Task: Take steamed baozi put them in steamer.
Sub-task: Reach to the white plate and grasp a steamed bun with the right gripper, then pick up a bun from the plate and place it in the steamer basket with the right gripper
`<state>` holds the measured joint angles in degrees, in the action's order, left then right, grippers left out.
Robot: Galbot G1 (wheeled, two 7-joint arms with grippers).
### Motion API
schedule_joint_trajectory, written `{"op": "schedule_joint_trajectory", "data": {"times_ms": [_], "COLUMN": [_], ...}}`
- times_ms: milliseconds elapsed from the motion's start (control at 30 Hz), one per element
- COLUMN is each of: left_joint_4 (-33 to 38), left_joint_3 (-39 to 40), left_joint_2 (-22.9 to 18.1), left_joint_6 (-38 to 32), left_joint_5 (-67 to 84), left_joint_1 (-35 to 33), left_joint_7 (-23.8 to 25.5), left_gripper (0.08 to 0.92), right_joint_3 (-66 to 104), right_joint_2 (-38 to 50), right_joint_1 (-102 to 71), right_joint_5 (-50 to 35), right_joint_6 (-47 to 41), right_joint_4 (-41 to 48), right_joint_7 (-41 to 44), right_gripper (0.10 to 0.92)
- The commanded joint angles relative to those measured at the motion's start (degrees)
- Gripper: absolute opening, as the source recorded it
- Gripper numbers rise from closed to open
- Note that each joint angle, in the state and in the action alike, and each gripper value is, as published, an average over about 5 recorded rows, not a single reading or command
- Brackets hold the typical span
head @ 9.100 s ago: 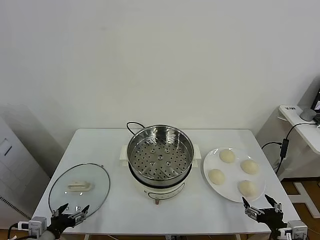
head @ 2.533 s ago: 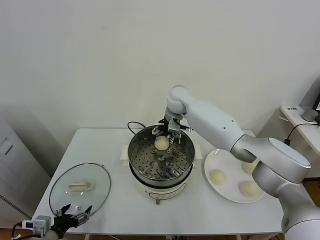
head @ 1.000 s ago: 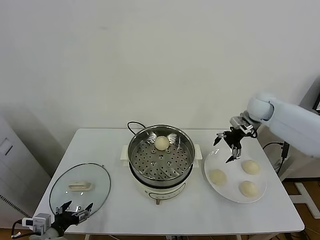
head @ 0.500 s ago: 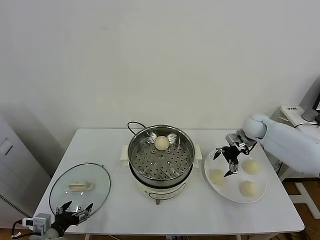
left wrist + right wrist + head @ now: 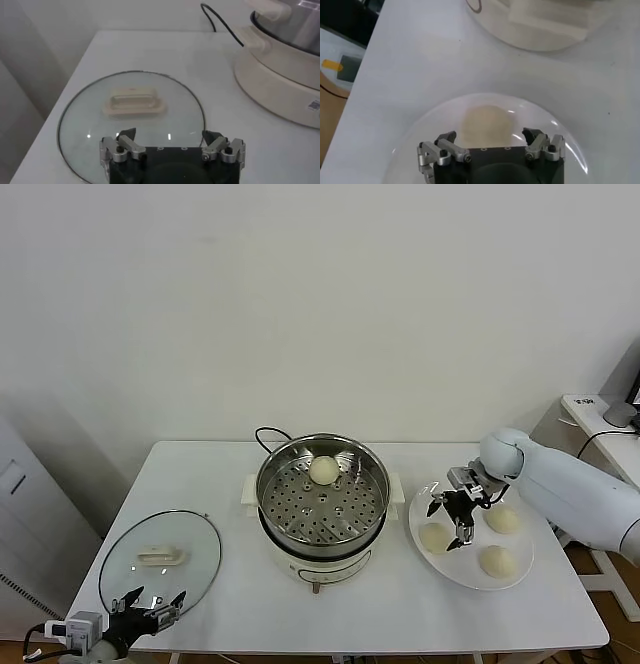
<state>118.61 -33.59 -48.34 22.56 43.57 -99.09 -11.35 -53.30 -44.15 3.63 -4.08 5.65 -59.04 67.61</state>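
White table (image 5: 200,474) against a plain white wall; contents as follows.

Steamer (image 5: 320,499): steel basket on cream cooker base, centre of table, cord trailing toward the far edge. Holds one baozi (image 5: 323,470) against its far wall.

Plate (image 5: 512,574): white, near the right edge. Carries three baozi: one on the steamer side (image 5: 433,537), one toward the far right (image 5: 503,520), one toward the near edge (image 5: 494,560).

Lid (image 5: 160,559): glass, flat on the table at the near left corner, handle up.

Right gripper (image 5: 450,519): over the plate, directly above the steamer-side bun. Jaws wide, one to each side of the bun, nothing held; the wrist view shows the same bun (image 5: 487,122) pale between the fingers (image 5: 442,145).

Left gripper (image 5: 172,150): parked at the near left edge beside the lid, jaws wide, empty.

Status: one of four buns placed; second pick apparently under way.

Risks, as judged:
- Soft dough; a hard squeeze would dent or tear it.
- Closing too high would catch only the crown, and the bun could slip out on the way across.
- A low carry could clip the basket rim.
- Fingers dragging on the plate could shift it and its other buns.
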Motion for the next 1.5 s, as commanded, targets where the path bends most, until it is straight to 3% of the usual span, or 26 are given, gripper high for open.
{"op": "schedule_joint_trajectory", "data": {"times_ms": [33, 333, 533, 800, 1067, 1500], "left_joint_4": [-0.05, 0.0, 0.14, 0.81, 1.07, 1.26], "left_joint_3": [-0.03, -0.05, -0.09, -0.48, -0.66, -0.22], "left_joint_2": [0.08, 0.06, -0.1, -0.26, -0.33, -0.25], "left_joint_6": [0.04, 0.09, 0.19, 0.62, 0.59, 0.59], "left_joint_5": [-0.01, -0.02, -0.03, -0.17, -0.33, -0.33], "left_joint_1": [-0.01, 0.0, -0.14, -0.64, -0.77, -0.36], "left_joint_7": [-0.04, -0.12, -0.25, -0.64, -0.93, -1.01], "left_gripper": [0.823, 0.823, 0.823, 0.823, 0.823, 0.823], "right_joint_3": [2.44, 3.16, 0.53, -14.23, -27.02, -26.38], "right_joint_2": [-0.54, -0.64, 2.18, 8.43, 8.5, -1.27], "right_joint_1": [-2.72, -2.81, 1.18, 22.66, 42.96, 44.31], "right_joint_5": [1.47, 1.08, -1.79, -15.12, -28.72, -44.65], "right_joint_6": [-0.08, -0.23, -1.18, -6.35, -14.05, -24.28], "right_joint_4": [1.13, 1.0, -1.82, -9.58, -15.73, -22.26], "right_joint_7": [-0.36, -0.57, 0.07, 3.67, 4.81, -7.55], "right_gripper": [0.759, 0.548, 0.472, 0.467, 0.467, 0.467]}}
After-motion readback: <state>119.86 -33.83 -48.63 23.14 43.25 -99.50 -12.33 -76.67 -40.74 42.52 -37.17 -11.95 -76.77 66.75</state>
